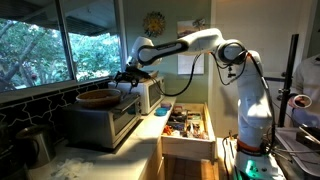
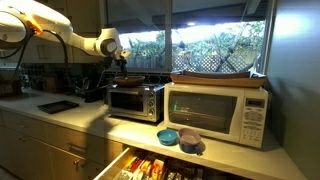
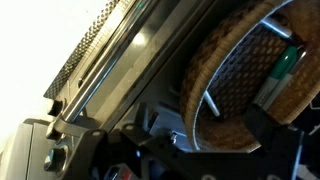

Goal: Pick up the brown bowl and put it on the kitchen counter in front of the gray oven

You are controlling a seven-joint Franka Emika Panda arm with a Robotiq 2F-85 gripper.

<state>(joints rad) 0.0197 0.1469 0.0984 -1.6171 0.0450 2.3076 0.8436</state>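
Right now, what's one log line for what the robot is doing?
stage: pick-up | gripper: by rim of brown bowl, not gripping yet | bowl: on top of gray oven | kitchen counter: bowl not placed yet

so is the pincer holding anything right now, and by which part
No, nothing. The pincer is at the rim of the brown bowl on top of the gray oven, but it is open and not gripping yet.

Kitchen counter (image 2: 97, 122) with gray oven (image 2: 135, 101), white microwave (image 2: 215, 112), blue dish (image 2: 169, 136)
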